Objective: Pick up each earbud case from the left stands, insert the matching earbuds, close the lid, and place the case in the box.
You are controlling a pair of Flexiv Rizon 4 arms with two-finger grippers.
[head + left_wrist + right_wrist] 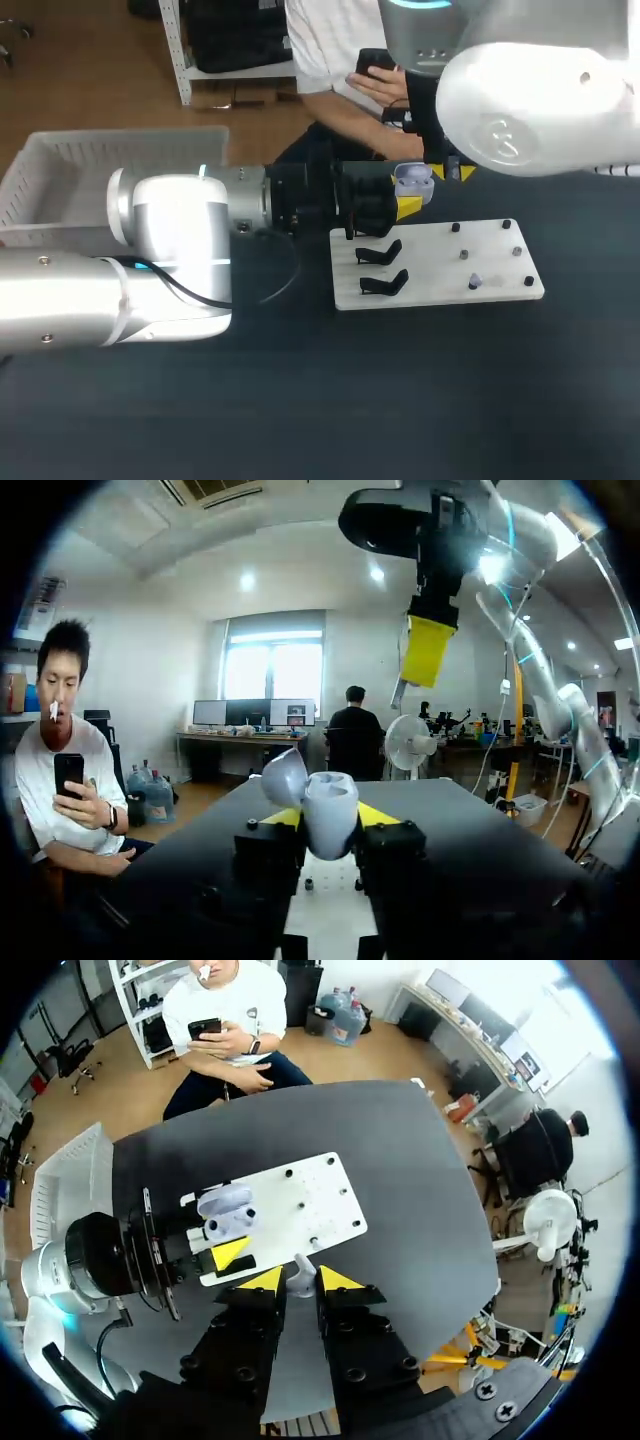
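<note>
The dark table carries the white box at ten o'clock and the white board toward three o'clock, with two empty black stands on the board's nine o'clock side. My left gripper clamps the earbud case, lid open, at the board's twelve o'clock edge. My right gripper pinches a white earbud above the board.

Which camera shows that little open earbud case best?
The left wrist view: the earbud case sits close up, lid open, in the left gripper. The right wrist view shows it smaller, from above; the head view, tiny.
</note>
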